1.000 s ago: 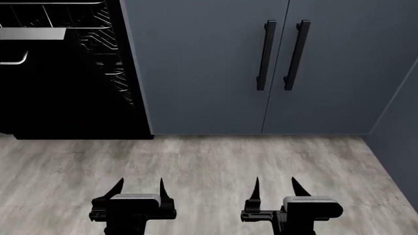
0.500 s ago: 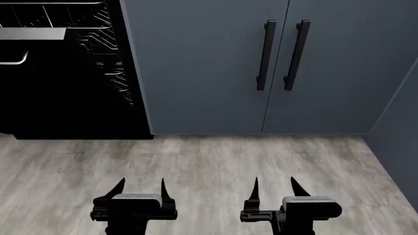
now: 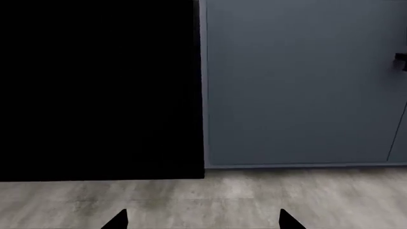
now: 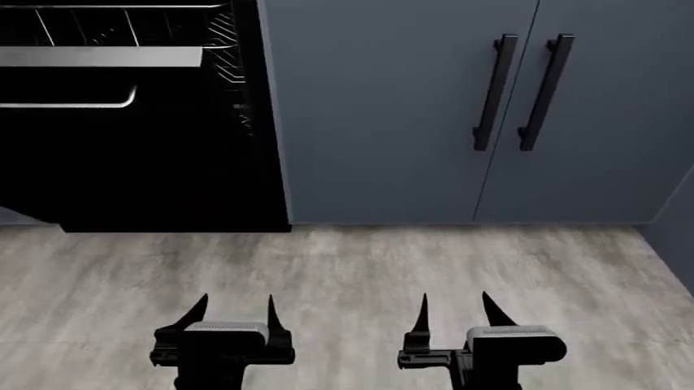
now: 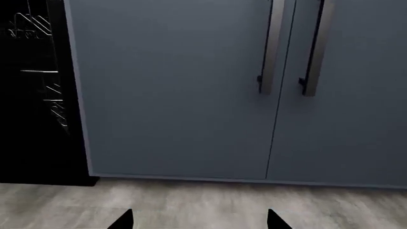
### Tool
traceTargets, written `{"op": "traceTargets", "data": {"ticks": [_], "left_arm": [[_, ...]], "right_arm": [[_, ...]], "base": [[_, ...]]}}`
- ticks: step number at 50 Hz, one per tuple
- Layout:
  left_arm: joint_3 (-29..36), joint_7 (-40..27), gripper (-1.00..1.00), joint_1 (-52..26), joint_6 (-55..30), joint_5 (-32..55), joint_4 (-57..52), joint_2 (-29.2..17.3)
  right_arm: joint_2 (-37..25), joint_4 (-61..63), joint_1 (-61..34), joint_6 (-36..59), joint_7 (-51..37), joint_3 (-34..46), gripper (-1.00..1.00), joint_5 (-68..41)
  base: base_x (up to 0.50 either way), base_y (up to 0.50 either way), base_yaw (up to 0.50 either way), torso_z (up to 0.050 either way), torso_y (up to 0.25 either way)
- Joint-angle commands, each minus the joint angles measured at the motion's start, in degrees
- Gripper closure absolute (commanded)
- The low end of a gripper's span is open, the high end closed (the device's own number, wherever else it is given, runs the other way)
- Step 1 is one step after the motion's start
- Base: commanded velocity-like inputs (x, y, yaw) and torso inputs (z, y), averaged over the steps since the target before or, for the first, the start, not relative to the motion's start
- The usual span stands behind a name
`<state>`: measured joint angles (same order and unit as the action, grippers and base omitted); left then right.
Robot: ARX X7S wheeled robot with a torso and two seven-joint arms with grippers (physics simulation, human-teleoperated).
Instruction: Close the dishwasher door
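Note:
The dishwasher door (image 4: 130, 171) is a glossy black panel at the upper left of the head view, swung out from its opening. Its silver bar handle (image 4: 67, 102) lies near its top edge, and wire racks (image 4: 227, 49) show behind it. The door fills the dark part of the left wrist view (image 3: 95, 90) and shows at the edge of the right wrist view (image 5: 32, 124). My left gripper (image 4: 233, 313) and right gripper (image 4: 453, 313) are both open and empty, low over the floor, well short of the door. Each also shows in its own wrist view (image 3: 203, 222) (image 5: 199, 220).
Grey-blue cabinet doors (image 4: 391, 122) with two black vertical handles (image 4: 499, 89) stand to the right of the dishwasher. Another grey-blue panel (image 4: 678, 211) juts in at the far right. Grey wood-look floor (image 4: 347, 260) lies between me and the cabinets.
The head view has shifted to the left: the dishwasher and cabinets now sit further right in the picture and more of the door and handle shows. Both grippers keep their pose.

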<state>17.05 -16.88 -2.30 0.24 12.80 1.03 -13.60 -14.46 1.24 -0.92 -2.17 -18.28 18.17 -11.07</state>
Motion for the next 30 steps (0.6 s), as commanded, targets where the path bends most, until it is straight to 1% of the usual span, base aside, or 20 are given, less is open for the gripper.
{"op": "traceTargets", "data": {"ticks": [1,30], "left_arm": [[0.1,-0.2,-1.00,0.0,0.3,0.3,0.1,-0.2],[0.8,-0.8,-1.00,-0.4,-0.1,0.9,0.3,-0.6]], "right_arm": [[-0.2,0.2,0.0,-0.1,-0.4,0.5,-1.00,0.5],[-0.7,0.3,0.0,-0.8,-1.2,1.2,-1.00,0.7]], "base": [[0.00,0.50,0.00,0.000,0.000],[0.00,0.50,0.00,0.000,0.000]]}}
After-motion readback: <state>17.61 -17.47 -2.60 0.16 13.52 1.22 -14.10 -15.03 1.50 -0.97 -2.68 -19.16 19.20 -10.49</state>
